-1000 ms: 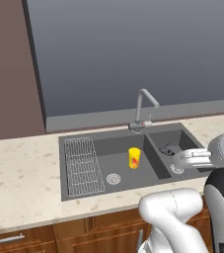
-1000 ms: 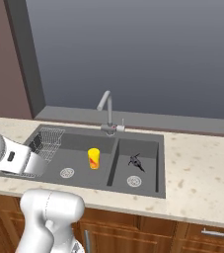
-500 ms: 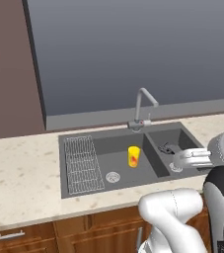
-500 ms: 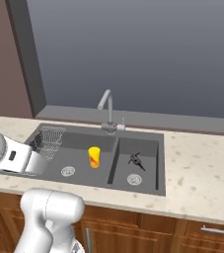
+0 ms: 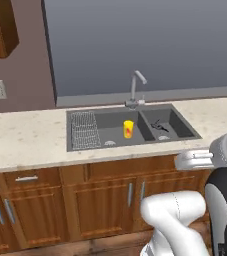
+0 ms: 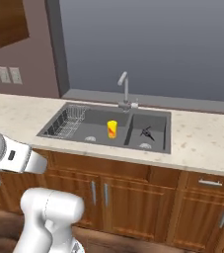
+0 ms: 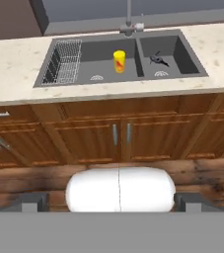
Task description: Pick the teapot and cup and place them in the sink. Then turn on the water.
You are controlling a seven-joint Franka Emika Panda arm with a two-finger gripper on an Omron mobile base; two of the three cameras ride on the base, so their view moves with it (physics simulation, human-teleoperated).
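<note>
The dark grey double sink (image 5: 103, 124) (image 6: 92, 125) (image 7: 97, 55) is set in the speckled counter. In its left basin the yellow cup (image 5: 128, 129) (image 6: 112, 129) (image 7: 119, 61) stands upright. The dark teapot (image 5: 160, 125) (image 6: 146, 132) (image 7: 159, 59) lies in the right basin, small and hard to make out. No stream of water falls from the grey faucet (image 5: 135, 88) (image 6: 125, 90) (image 7: 129, 19). My gripper (image 7: 111, 201) is held above counter height, well back from the cabinets, open with nothing between its dark fingertips (image 7: 32, 201).
A wire rack (image 5: 83, 131) (image 6: 66, 122) (image 7: 64, 62) fills the left end of the left basin. Wooden cabinet doors and drawers (image 7: 118, 133) run under the counter. Wall outlets (image 6: 4, 74) sit at the left, and an upper cabinet (image 5: 0, 27) hangs at the top left.
The whole picture has shifted: the base has backed away from the counter, so the sink looks smaller and the cabinets show. Cup and teapot stay in their basins.
</note>
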